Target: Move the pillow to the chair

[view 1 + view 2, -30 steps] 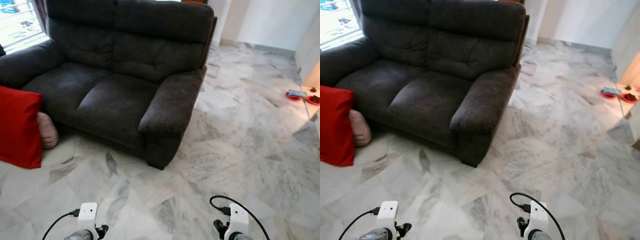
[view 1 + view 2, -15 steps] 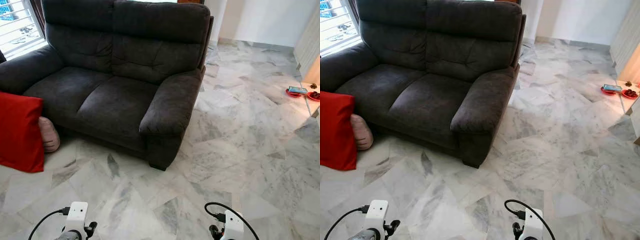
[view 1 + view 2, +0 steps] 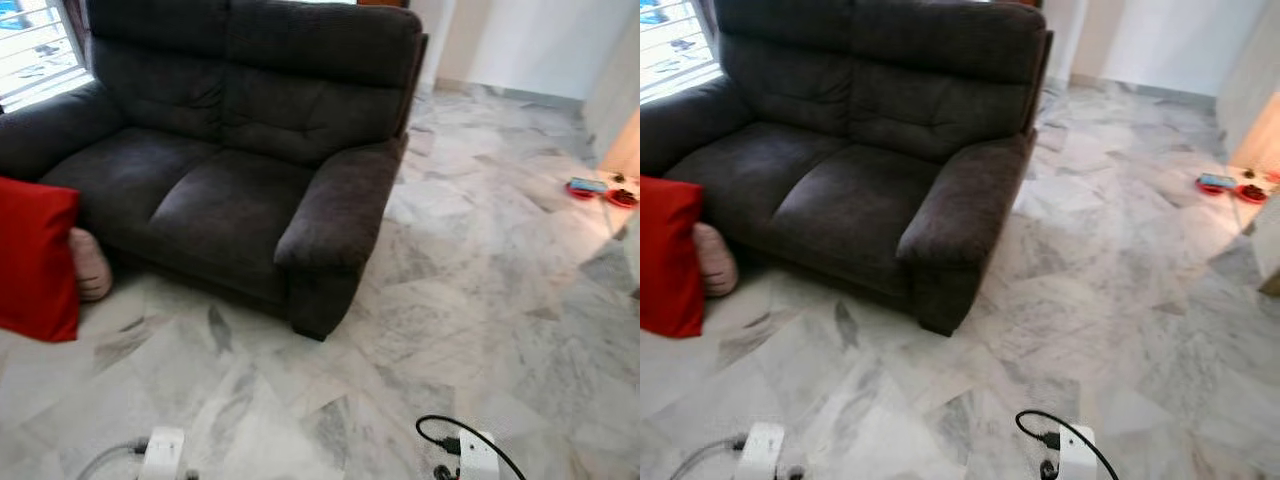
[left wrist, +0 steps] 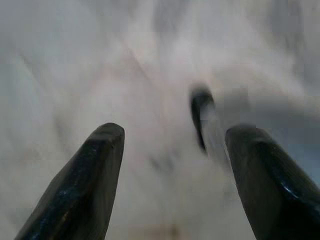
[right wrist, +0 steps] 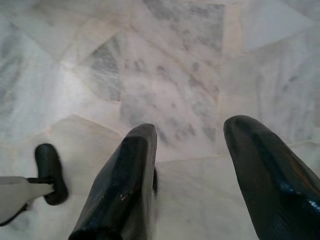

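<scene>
Left eye view: a dark grey two-seat sofa stands ahead on a pale marble floor, its near armrest toward the middle of the scene.
Pillow: the red pillow stands upright on the floor at the far left edge, just in front of the sofa's left end; part of it is cut off by the frame.
Beside the pillow: a pinkish rounded cushion lies on the floor between the red pillow and the sofa base, touching or nearly touching both.
Left gripper: in the left wrist view the left gripper points down at blurred marble, its two black fingers spread apart with nothing between them.
Right gripper: in the right wrist view the right gripper likewise faces bare floor tiles, fingers held apart and empty.
Pillow versus grippers: both arms hang low at the bottom of the head views, with the white wrist mounts just visible; the pillow is well apart from them, ahead and off to the robot's left, nearer the left arm than the right.
Far right: small red dishes sit on the floor near the wall.
Window: bright daylight enters at the upper left behind the sofa.
</scene>
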